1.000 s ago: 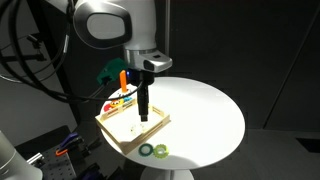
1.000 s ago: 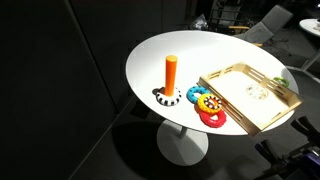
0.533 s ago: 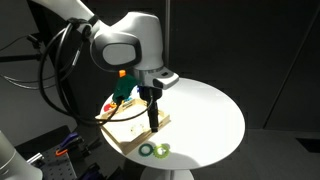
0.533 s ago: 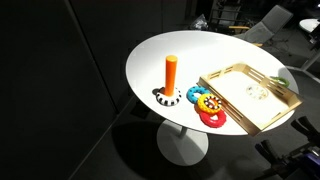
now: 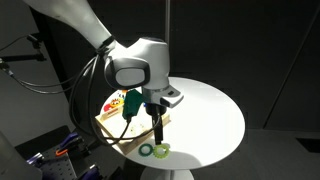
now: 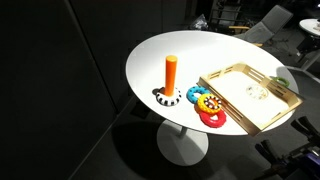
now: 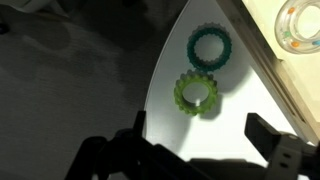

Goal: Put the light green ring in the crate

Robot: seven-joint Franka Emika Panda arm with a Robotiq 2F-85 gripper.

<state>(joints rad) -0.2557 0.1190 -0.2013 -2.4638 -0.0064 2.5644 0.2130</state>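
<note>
The light green ring (image 7: 198,93) lies flat on the white table near its edge, with a darker teal ring (image 7: 210,46) right beside it. In an exterior view the light green ring (image 5: 161,150) and the teal ring (image 5: 147,150) lie just in front of the crate (image 5: 122,140). The crate's pale wood corner shows in the wrist view (image 7: 285,75). My gripper (image 7: 205,150) is open and empty, with its fingers hanging above the light green ring. In an exterior view the gripper (image 5: 157,132) sits to the right of the crate's front corner, just above the rings.
The round white table (image 5: 205,115) drops off right in front of the rings. A black and white toy base (image 6: 205,105) with an orange peg (image 6: 171,73) stands beside the crate (image 6: 230,105). The toy also shows behind the crate (image 5: 113,100).
The arm has swung from above the crate toward the table's edge and lowered, bringing the open gripper over the two rings. The rings and crate have not moved.
</note>
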